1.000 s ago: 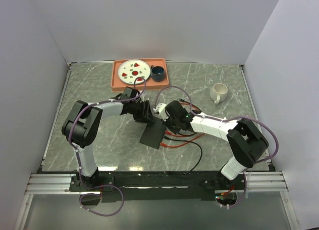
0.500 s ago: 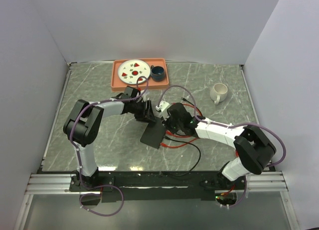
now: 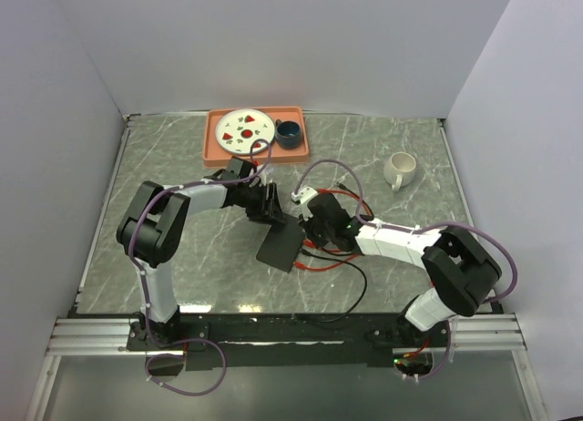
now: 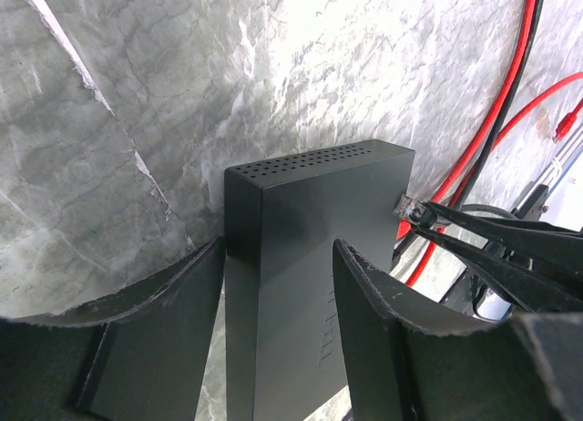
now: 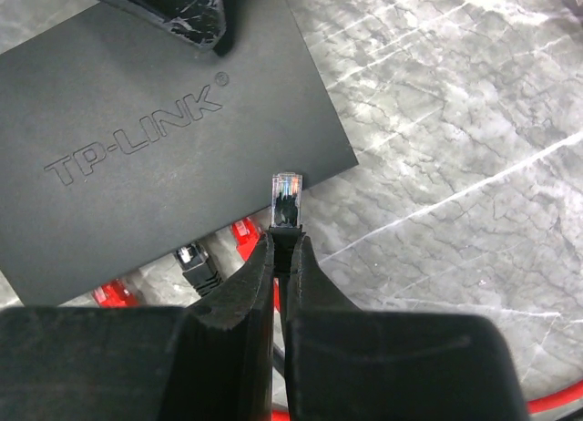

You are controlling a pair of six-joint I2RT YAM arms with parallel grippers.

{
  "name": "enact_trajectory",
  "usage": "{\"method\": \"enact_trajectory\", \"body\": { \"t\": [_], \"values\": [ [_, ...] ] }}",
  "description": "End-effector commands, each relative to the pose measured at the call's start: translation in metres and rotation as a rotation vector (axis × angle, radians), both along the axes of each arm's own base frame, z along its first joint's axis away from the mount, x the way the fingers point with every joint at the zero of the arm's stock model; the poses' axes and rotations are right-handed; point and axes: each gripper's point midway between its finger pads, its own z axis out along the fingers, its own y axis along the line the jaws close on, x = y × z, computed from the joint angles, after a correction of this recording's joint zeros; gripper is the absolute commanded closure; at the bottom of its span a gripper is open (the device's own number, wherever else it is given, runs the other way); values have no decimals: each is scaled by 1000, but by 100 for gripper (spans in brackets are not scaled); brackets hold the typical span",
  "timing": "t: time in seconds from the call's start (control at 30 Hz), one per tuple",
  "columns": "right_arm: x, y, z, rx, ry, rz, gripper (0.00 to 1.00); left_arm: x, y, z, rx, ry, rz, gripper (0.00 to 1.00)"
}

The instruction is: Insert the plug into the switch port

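Note:
The switch (image 3: 281, 246) is a flat matte-black box, raised at its far end and tilted. My left gripper (image 3: 268, 208) is part open around the switch (image 4: 301, 230), with a finger on either side. My right gripper (image 5: 284, 239) is shut on the black boot of the plug (image 5: 287, 196), whose clear tip points at the switch (image 5: 173, 138) near its right corner. In the left wrist view the plug (image 4: 405, 205) sits just off the switch's right side. The port itself is hidden under that edge.
Red cables (image 3: 330, 257) and a black cable (image 3: 357, 284) loop beside and under the switch. Another black plug (image 5: 196, 261) lies below its edge. An orange tray (image 3: 211, 140) at the back holds a plate (image 3: 244, 129) and a blue cup (image 3: 288, 132). A white mug (image 3: 399, 169) stands at the right.
The right arm's elbow has swung out to the right and lower, and its gripper has edged closer to the switch's right side with the plug. The left arm has barely moved.

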Motion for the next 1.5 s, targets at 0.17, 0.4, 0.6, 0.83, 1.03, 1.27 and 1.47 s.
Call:
{"method": "enact_trajectory", "body": {
  "t": [0.17,0.4,0.6,0.83,1.03,1.27,1.47],
  "values": [
    [-2,-20,19,81,-78,-132,100,-1,13,-28,93,26,-5,42],
    [-3,-23,21,86,-72,-144,100,-1,12,-29,87,29,-6,42],
    [-4,-12,1,36,13,-95,100,-3,14,-30,90,31,-11,41],
    [6,-7,-5,1,6,-70,100,-5,12,-30,76,40,-19,41],
    [14,-3,-6,-22,-12,-48,100,-6,11,-33,74,45,-29,41],
    [16,1,4,12,-44,-46,100,-7,10,-36,74,54,-31,41],
    [16,-1,12,13,-73,-20,100,-7,9,-38,68,59,-37,41]
  ]
}}
